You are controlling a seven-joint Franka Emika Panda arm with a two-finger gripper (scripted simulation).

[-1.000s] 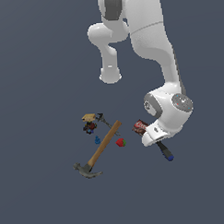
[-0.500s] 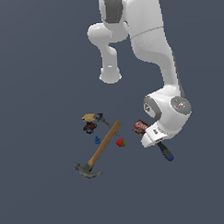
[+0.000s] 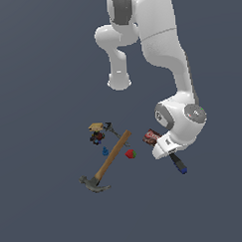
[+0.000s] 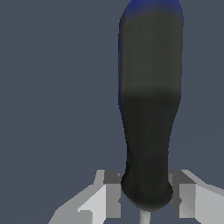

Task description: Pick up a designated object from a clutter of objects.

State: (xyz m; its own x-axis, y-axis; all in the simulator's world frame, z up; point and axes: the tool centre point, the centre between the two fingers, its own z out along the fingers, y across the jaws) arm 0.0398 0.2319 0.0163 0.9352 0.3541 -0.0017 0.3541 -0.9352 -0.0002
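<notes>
Your arm's wrist housing hangs low over the far end of the clutter, on the exterior view's right of the hammer (image 3: 107, 163), and it hides the gripper (image 4: 144, 192) from outside. Take the hammer as your landmark: it lies slantwise with its head toward the viewer, well apart from the screwdriver (image 3: 178, 164), which pokes out from under the wrist with its blue cap pointing away from the hammer. The red-brown flat box (image 3: 152, 137) sits between hammer and wrist, just beside the housing; the strawberry (image 3: 130, 153) lies close by the hammer's handle.

In the wrist view the fingers (image 4: 109, 194) stand one on each side of the handle's narrow end, where the grey shaft begins. No gap shows on either side, so the jaws look closed and clamped. You appear to be at the grasp step. Next, I judge, calls for lifting straight up, clear of the box.
</notes>
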